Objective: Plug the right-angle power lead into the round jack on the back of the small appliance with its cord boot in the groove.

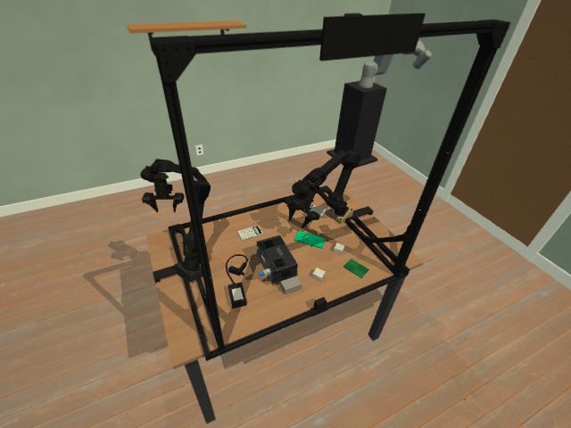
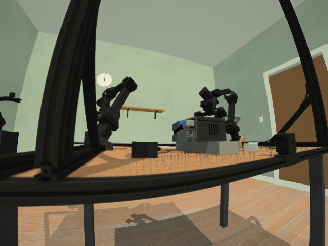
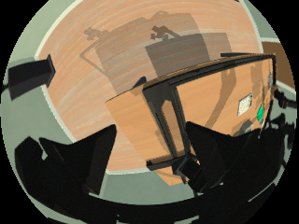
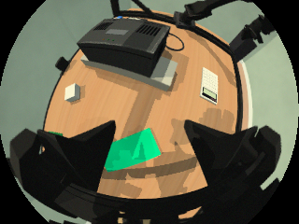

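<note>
The small black appliance (image 1: 277, 259) sits on a grey base mid-table, and its blue round jack (image 1: 262, 273) faces the left side. The right-angle power lead (image 1: 235, 268) lies loose on the table beside the jack with its cord curled in a loop. The power brick (image 1: 237, 294) lies nearer the front edge. My left gripper (image 1: 161, 199) is open and empty, high in the air beyond the table's left edge. My right gripper (image 1: 302, 214) is open and empty above the far side of the table. In the right wrist view the appliance (image 4: 125, 40) lies ahead of the open fingers.
A calculator (image 1: 249, 232) lies behind the appliance. Two green cards (image 1: 310, 238) (image 1: 356, 267) and two white blocks (image 1: 338, 247) (image 1: 318, 274) lie to its right. The black frame posts (image 1: 194, 221) ring the table.
</note>
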Controlling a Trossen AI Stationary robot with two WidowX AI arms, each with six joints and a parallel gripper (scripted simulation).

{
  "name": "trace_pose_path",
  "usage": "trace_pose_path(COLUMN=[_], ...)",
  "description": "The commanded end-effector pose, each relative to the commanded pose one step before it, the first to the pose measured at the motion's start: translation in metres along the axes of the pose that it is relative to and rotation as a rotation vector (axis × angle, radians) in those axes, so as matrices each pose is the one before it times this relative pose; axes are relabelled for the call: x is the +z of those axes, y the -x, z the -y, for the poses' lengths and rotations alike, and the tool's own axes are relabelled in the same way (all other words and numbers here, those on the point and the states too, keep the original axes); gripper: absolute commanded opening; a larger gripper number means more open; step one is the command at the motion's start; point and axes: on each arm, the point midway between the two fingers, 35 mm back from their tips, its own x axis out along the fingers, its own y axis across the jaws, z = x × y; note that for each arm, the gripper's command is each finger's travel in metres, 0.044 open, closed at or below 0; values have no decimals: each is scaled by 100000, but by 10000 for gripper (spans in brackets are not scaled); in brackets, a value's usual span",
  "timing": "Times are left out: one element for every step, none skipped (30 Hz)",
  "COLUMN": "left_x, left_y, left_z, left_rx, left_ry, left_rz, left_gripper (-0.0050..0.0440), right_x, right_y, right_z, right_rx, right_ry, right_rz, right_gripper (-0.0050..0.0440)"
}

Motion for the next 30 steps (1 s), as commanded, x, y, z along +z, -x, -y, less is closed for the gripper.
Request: trace_pose_path(left_x=[0, 0, 0, 0, 0, 0, 0, 0, 0, 0, 0, 0, 0, 0, 0, 0, 0, 0, 1, 4, 8, 12, 18, 25, 32, 41, 50, 59, 70, 80], left_y=[0, 0, 0, 0, 0, 0, 0, 0, 0, 0, 0, 0, 0, 0, 0, 0, 0, 1, -2, -4, -8, -13, -19, -26, -34, -42, -52, -62, -72, -83], left_z=[0, 0, 0, 0, 0, 0, 0, 0, 0, 0, 0, 0, 0, 0, 0, 0, 0, 0, 3, 8, 16, 25, 37, 51, 67, 84, 103, 124, 145, 169], left_rx=[0, 0, 0, 0, 0, 0, 0, 0, 0, 0, 0, 0, 0, 0, 0, 0, 0, 2, 0, 1, 2, 3, 5, 7, 9, 12, 16, 19, 24, 29], left_ry=[0, 0, 0, 0, 0, 0, 0, 0, 0, 0, 0, 0, 0, 0, 0, 0, 0, -2, -9, -25, -48, -78, -115, -157, -205, -259, -318, -381, -449, -521], left_rz=[0, 0, 0, 0, 0, 0, 0, 0, 0, 0, 0, 0, 0, 0, 0, 0, 0, 1, -6, -17, -33, -53, -78, -107, -139, -175, -214, -256, -300, -346], left_gripper=[400, 400, 400, 400, 400, 400, 400, 400, 400, 400, 400, 400, 400, 400, 400, 400, 400, 400, 400, 400, 400, 400, 400, 400, 400, 400, 400, 400, 400, 400], right_x=[0, 0, 0, 0, 0, 0, 0, 0, 0, 0, 0, 0, 0, 0, 0, 0, 0, 0, 0, 0, 1, 1, 2, 2, 3, 4, 5, 5, 6, 7], right_y=[0, 0, 0, 0, 0, 0, 0, 0, 0, 0, 0, 0, 0, 0, 0, 0, 0, 0, 0, 0, 0, 0, 0, 0, 0, 1, 1, 1, 1, 1], right_z=[0, 0, 0, 0, 0, 0, 0, 0, 0, 0, 0, 0, 0, 0, 0, 0, 0, 0, 0, 0, 0, -1, -1, -2, -2, -3, -3, -4, -5, -5], right_rx=[0, 0, 0, 0, 0, 0, 0, 0, 0, 0, 0, 0, 0, 0, 0, 0, 0, 0, 0, 1, 2, 3, 4, 6, 8, 10, 12, 15, 17, 20], right_ry=[0, 0, 0, 0, 0, 0, 0, 0, 0, 0, 0, 0, 0, 0, 0, 0, 0, 0, 0, 0, -1, -1, -1, -2, -2, -3, -3, -4, -5, -5], right_rz=[0, 0, 0, 0, 0, 0, 0, 0, 0, 0, 0, 0, 0, 0, 0, 0, 0, -1, 1, 2, 3, 5, 8, 11, 14, 18, 22, 26, 31, 36], right_gripper=[400, 400, 400, 400, 400, 400, 400, 400, 400, 400, 400, 400, 400, 400, 400, 400, 400, 400, 400, 400, 400, 400, 400, 400, 400, 400, 400, 400, 400, 400])
